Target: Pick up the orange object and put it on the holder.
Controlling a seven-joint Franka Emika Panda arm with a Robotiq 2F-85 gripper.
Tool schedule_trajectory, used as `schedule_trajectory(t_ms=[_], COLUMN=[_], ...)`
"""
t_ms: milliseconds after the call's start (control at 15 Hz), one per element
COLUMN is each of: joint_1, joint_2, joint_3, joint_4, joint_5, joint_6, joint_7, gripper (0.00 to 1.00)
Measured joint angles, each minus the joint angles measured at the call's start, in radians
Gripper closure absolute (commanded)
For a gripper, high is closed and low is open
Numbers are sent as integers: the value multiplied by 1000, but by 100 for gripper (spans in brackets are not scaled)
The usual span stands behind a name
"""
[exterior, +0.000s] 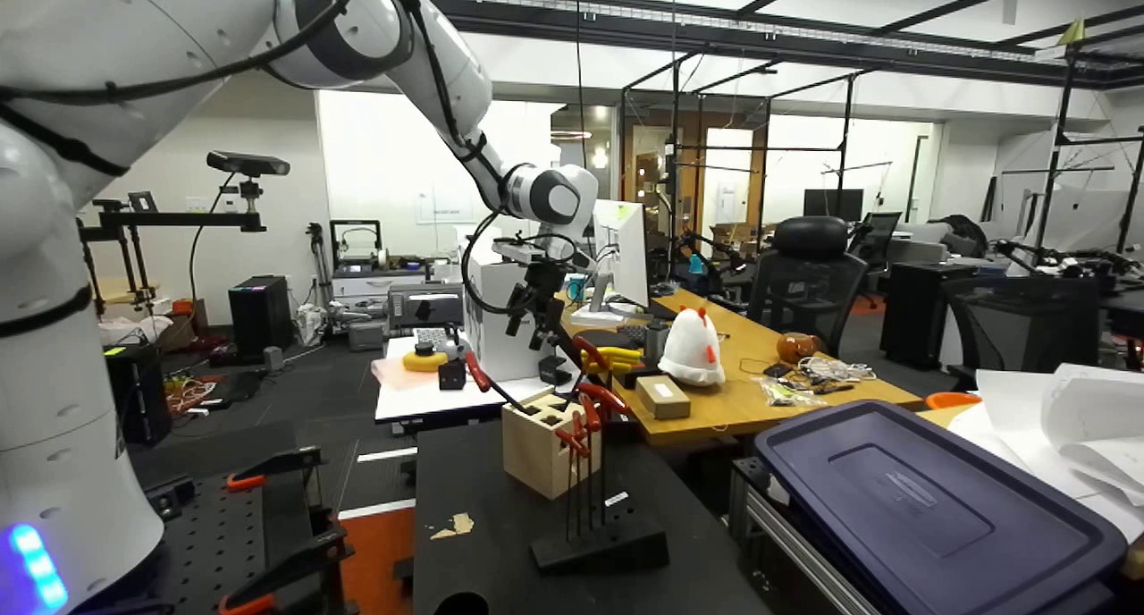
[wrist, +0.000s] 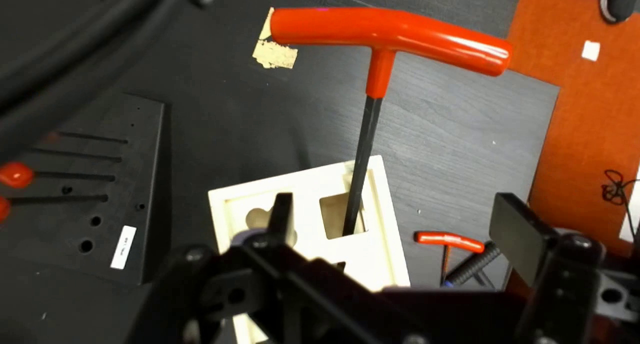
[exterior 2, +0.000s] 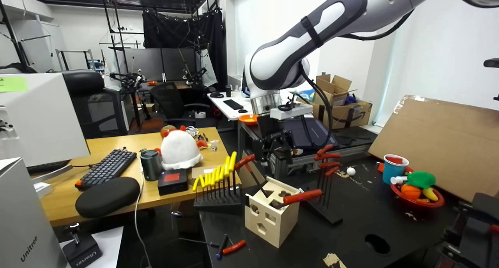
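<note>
"Unitree" climbs the face of a pale grey box (exterior 2: 27, 205) in the lower left of an exterior view. To its right, a black base (exterior 2: 82, 249) bears upside-down lettering that appears to spell ULANZI. In the upper left, a green sticky note (exterior 2: 13, 84) on the monitor (exterior 2: 43, 120) shows faint marks, too small to read. Right of centre, a brown carton (exterior 2: 364, 110) carries Amazon's curved arrow. A dark blue lid (exterior: 929, 517), lower right in an exterior view, has a small badge whose letters I cannot make out for certain. At the wrist view's left, a black stand (wrist: 60, 234) wears a white label (wrist: 123, 247), its print likewise too fine.

The pale wooden shape-sorter box sits on the black counter (exterior 2: 304, 246), low and central in both exterior views. A large orange T-handled key (wrist: 390, 29) crosses the upper middle of the wrist view, its dark shaft slanting into the box's square opening. A second orange-red key (exterior 2: 244, 161) leans out of the box. A smaller orange key (wrist: 450, 240) lies on the counter, near the box's right side in the wrist view. Which key the task means, I cannot tell. The jaws stand wide apart above the box.
</note>
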Motion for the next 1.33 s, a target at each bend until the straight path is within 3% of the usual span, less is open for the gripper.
schedule_trajectory(t_ms=[400, 800, 1133, 1333], joint_1=[27, 35, 24, 15], joint_2=[-192, -402, -554, -562], joint_3=[-30, -29, -26, -25], joint_4=[-288, -607, -862, -933], joint_5=[-4, 71, 162, 177], joint_6=[216, 402, 646, 819], joint_7=[269, 510, 631, 672], gripper=[0, 0, 0, 0])
